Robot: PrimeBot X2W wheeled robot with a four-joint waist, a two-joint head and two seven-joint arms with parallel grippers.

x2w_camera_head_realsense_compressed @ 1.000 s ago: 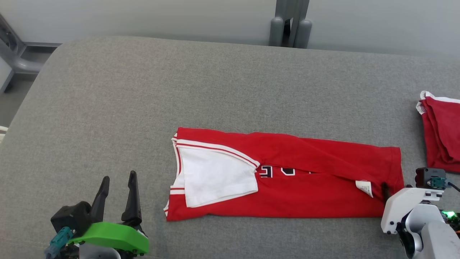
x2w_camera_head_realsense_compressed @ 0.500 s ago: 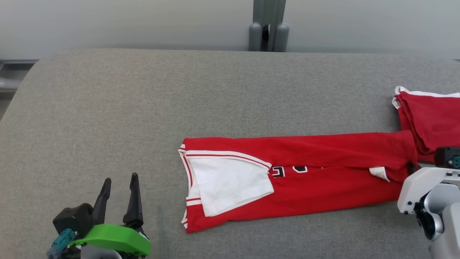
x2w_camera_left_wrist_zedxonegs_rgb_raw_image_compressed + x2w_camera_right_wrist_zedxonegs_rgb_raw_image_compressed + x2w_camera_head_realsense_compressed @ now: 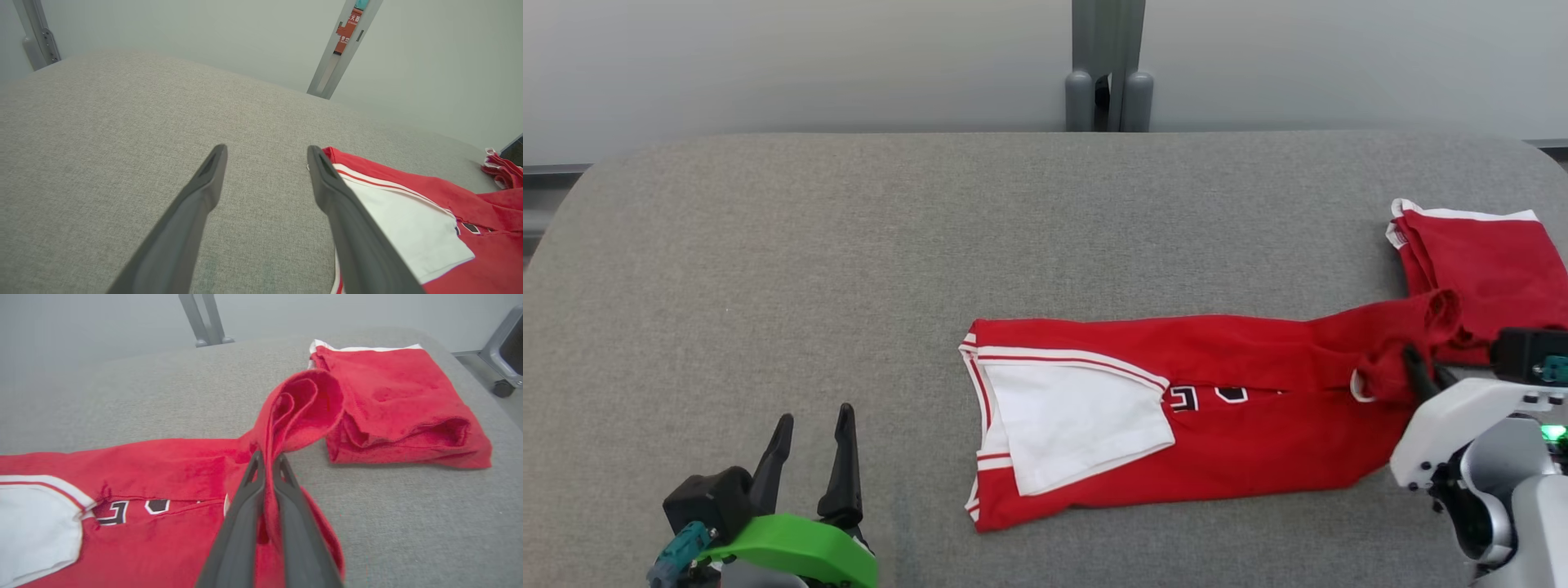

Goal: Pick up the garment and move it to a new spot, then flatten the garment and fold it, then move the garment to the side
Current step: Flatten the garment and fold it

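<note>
Between the right claw [image 3: 268, 457] tips, pinched tight: the garment [image 3: 163, 469], hem raised (left claw [image 3: 814, 412] agape, well apart).

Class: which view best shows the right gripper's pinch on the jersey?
The right wrist view: the right gripper is shut on the jersey at its raised end, close up. The head view shows it small; the left wrist view shows its collar end.

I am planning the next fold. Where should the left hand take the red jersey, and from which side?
Probably the near left corner of the jersey, approached from its left with the open left hand. That trimmed end lies flat and free, nearest this hand, while the right hand is shut on the opposite end.
</note>
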